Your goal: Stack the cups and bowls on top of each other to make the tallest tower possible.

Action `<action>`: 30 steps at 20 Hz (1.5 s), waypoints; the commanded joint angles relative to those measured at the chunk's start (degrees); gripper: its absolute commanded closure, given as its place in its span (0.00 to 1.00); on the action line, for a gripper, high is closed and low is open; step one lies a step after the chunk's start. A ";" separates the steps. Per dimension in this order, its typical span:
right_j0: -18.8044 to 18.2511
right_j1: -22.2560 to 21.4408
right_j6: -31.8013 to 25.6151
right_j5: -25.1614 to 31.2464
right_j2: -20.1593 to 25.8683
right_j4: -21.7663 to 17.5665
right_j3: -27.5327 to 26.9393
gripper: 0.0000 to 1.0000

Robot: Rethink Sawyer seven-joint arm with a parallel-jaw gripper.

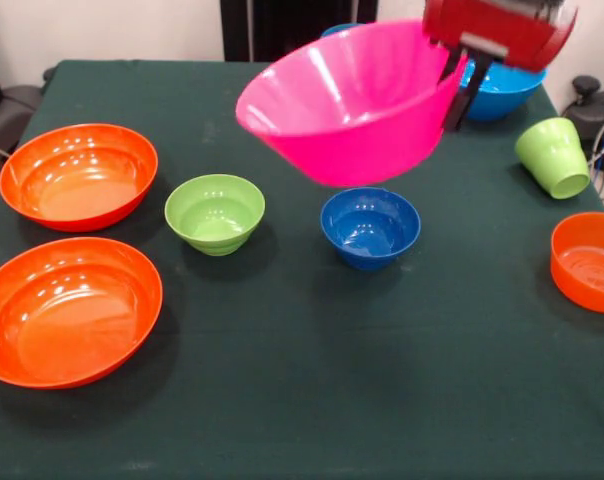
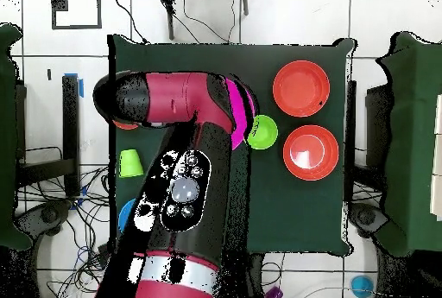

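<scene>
My gripper [image 1: 454, 98] is shut on the rim of the big pink bowl [image 1: 347, 105] and holds it tilted in the air above the small dark blue bowl [image 1: 370, 226]. The small lime green bowl [image 1: 215, 212] stands left of that. Two wide orange bowls [image 1: 79, 175] [image 1: 67, 310] lie at the left, both empty. The smaller orange bowl [image 1: 589, 262] and the lime green cup [image 1: 554, 157] are at the right. A sky blue bowl [image 1: 504, 92] sits behind the gripper. The orange cup is out of view. In the overhead view the arm [image 2: 177, 191] hides the gripper; the pink bowl's edge [image 2: 243, 109] shows.
The dark green table [image 1: 312, 400] has its near edge at the bottom of the front view. A second sky blue bowl's rim [image 1: 340, 30] peeks out behind the pink bowl. In the overhead view, chairs and cables surround the table [image 2: 285, 217].
</scene>
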 commanded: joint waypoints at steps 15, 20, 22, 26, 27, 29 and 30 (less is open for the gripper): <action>-6.15 -8.66 -14.53 2.55 11.90 -8.45 12.57 1.00; -10.38 -11.13 -17.36 -0.35 14.40 -9.84 17.34 1.00; -12.67 -12.46 -19.48 -0.81 15.86 -10.65 19.30 1.00; -16.43 -13.76 -21.40 -1.65 18.38 -12.59 22.12 1.00; -16.98 -13.94 -20.98 -1.87 18.70 -13.12 22.60 1.00; -18.41 -14.37 -21.09 -2.01 19.56 -14.28 23.58 1.00; -19.34 -14.64 -20.69 -2.25 20.11 -14.32 24.37 1.00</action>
